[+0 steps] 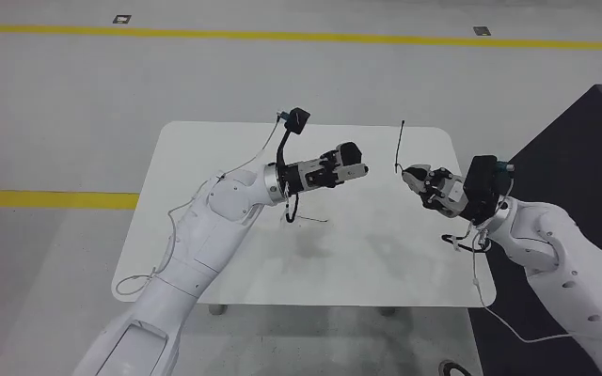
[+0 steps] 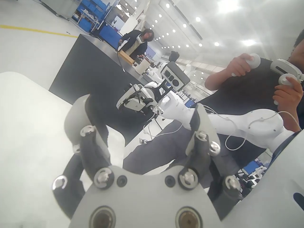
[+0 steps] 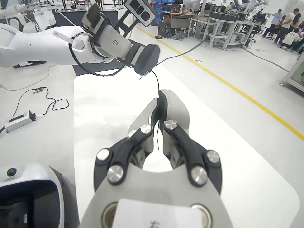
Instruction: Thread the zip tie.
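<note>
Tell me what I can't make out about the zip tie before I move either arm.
- Top view: the zip tie is too thin to tell head from tail.
- Right wrist view: its gripped stretch is hidden between the right gripper's shut fingers.
- Right wrist view: contact with the left gripper is unclear; a finger pad overlaps the strand.

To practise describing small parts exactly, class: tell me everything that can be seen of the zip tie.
The zip tie is a thin, black, flexible-looking strip, seemingly plastic. The right hand is shut on it near one end, above the white table, and a short tail runs back between the fingers. From the grip it rises and bends close to a pad of the open left hand; whether they touch is unclear. Its long free part points away from the robot. Its head is too small to make out.
</note>
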Robot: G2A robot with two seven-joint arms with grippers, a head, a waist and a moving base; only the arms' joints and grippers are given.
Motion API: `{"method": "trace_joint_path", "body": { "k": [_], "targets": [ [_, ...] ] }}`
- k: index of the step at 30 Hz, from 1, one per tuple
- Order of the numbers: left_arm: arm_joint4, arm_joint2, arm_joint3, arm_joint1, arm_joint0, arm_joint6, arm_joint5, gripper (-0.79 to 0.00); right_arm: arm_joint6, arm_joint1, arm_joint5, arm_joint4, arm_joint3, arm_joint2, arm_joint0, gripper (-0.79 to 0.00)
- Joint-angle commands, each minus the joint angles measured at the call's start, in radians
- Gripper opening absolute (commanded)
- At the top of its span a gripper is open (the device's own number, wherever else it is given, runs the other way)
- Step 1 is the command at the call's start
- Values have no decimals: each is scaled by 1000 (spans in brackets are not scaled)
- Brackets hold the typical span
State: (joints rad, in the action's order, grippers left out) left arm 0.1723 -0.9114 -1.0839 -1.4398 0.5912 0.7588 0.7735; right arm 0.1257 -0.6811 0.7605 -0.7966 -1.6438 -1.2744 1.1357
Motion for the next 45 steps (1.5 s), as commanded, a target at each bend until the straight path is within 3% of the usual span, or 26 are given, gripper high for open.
{"method": "trace_joint_path", "body": {
  "k": [1,7,14,25,35,40,44,45],
  "targets": [
    [0,0,0,0,0,0,0,0,0,0,0,0,0,0,0,-785],
    [-146,24,-47,5,10,9,-126,0,0,0,0,0,0,0,0,-785],
    [-169,41,-98,5,48,5,-249,0,0,0,0,0,0,0,0,-785],
    [-33,91,-74,-24,54,9,-271,0,-13,-2,-18,-4,-8,-2,6,-785],
    [-10,86,-27,-36,40,-22,-278,-9,51,-15,-111,-265,-74,-11,38,-785],
    [6,83,-17,-40,41,-19,-264,-68,95,-22,-146,-338,-77,-13,53,-785],
    [13,81,-13,-43,41,-15,-254,-166,106,-25,-142,-348,-75,-18,56,-785],
    [13,80,-12,-44,40,-14,-253,-222,106,-25,-142,-348,-75,-18,56,-785]
  ]
}}
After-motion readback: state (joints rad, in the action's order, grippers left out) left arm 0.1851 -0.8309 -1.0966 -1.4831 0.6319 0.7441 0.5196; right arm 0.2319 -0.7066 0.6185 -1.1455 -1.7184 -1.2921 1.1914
